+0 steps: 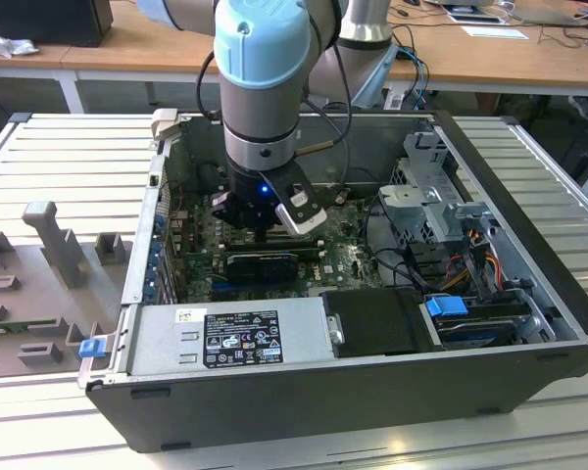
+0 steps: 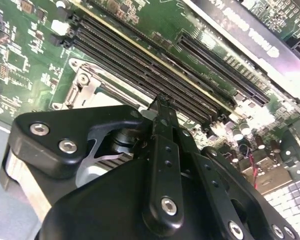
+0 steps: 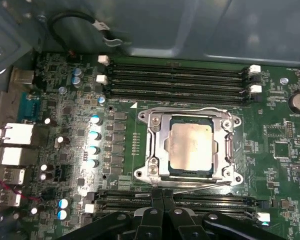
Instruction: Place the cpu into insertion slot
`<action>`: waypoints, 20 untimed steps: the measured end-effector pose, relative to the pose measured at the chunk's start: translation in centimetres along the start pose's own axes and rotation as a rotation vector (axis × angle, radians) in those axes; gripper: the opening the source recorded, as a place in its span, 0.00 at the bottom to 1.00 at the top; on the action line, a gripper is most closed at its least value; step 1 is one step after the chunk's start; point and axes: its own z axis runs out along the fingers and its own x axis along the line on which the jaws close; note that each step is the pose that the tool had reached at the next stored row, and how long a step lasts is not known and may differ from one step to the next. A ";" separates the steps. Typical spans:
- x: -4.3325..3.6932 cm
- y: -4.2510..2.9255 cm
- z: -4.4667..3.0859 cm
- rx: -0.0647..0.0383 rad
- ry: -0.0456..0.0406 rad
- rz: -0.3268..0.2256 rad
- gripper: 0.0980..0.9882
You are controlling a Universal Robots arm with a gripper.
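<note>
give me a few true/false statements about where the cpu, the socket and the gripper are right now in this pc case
1. The cpu lies inside the metal frame of the insertion slot. True.
2. The gripper is clamped on the cpu. False: in the first wrist view the chip sits in the socket, apart from the fingers, which meet at the socket's edge.
3. In the first wrist view, long memory slots run along two opposite sides of the socket. True.
4. The computer case has its side panel fitted. False: it lies open, with the arm reaching down onto the motherboard.
5. The power supply is bright blue. False: it is grey metal.
</note>
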 end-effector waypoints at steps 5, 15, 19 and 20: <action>0.57 -0.06 0.53 -0.009 0.0013 -0.011 0.01; 0.59 -0.12 0.81 -0.027 0.0001 -0.011 0.01; 0.62 -0.13 0.93 -0.034 -0.0005 -0.010 0.01; 0.62 -0.14 0.95 -0.036 -0.0006 -0.010 0.01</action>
